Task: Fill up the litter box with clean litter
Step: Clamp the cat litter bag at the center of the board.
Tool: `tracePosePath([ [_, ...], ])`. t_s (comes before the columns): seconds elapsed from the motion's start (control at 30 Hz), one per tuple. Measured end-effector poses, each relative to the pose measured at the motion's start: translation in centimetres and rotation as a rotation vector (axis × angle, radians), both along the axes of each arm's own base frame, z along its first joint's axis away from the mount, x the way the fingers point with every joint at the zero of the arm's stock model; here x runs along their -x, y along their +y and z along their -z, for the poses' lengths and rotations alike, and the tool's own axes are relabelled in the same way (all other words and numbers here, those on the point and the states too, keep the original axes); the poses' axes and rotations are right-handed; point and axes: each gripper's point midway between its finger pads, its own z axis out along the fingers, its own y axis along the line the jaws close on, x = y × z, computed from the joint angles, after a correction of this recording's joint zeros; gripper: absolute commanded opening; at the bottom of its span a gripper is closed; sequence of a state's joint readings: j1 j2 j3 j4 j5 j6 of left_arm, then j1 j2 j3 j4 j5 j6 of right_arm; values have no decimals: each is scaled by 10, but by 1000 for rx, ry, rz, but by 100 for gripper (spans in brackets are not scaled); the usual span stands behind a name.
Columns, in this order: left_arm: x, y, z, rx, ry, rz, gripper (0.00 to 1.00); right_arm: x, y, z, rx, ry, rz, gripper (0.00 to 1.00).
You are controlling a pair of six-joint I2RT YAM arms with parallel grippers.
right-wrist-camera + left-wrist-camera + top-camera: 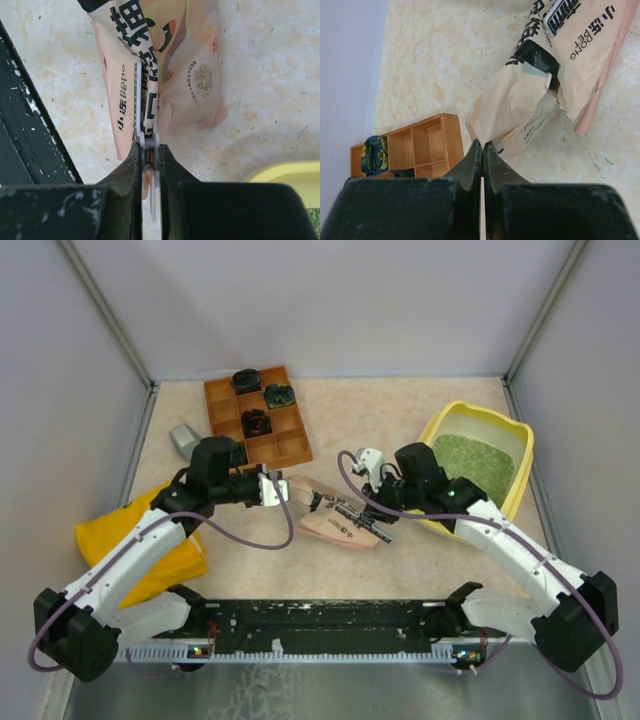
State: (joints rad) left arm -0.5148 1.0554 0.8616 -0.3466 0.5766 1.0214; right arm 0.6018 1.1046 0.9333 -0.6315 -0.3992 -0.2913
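The pouch [335,523] is thin, creased pinkish-tan film with black print and a round picture of granules. It sits near the middle of the speckled beige worktop [400,410], strung between my two claws. The left claw [482,145] is pressed fully shut, and the pouch's crumpled end meets its black tips, pinched there as far as I can see. The right claw [149,146] is closed almost to nothing on a flat white strip along the pouch's other edge.

The litter box [524,455] is a smooth yellow plastic tray with rounded corners and a raised rim, lying against the worktop's right edge towards the far right corner. It is just to the right of the right claw, with that arm's wrist over its near-left rim. The clean litter [470,462] is a grainy green mass covering the floor of the box. A stray few green flecks dot the worktop around the pouch.
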Motion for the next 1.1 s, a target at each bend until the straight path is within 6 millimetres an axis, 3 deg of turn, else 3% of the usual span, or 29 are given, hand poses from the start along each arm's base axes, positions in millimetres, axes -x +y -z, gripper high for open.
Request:
tracePosePath([
  [0.17,2,3,2,-2,15,-15,41,0,-1,2,-46,-72,10,0],
  [0.33,8,1,-21,43,-10,1,54,1,0,10,-58,-72,-3,0],
  [0.47,18,-15,-62,118,-18,100,58,9,0,22,-56,-55,-26,0],
  [0.53,27,-23,-68,142,4,159,60,10,1,21,-64,-66,-40,0],
  [0.7,58,-41,-33,113,160,270,61,15,0,21,-68,-95,-82,0],
  [0.87,87,-46,21,8,258,292,58,16,-1,21,-51,-119,-107,0],
  [0.97,91,-42,45,-57,271,262,55,18,-2,24,-30,-129,-123,0],
  [1.1,82,-30,66,-124,230,185,55,19,-1,25,-15,-146,-140,0],
])
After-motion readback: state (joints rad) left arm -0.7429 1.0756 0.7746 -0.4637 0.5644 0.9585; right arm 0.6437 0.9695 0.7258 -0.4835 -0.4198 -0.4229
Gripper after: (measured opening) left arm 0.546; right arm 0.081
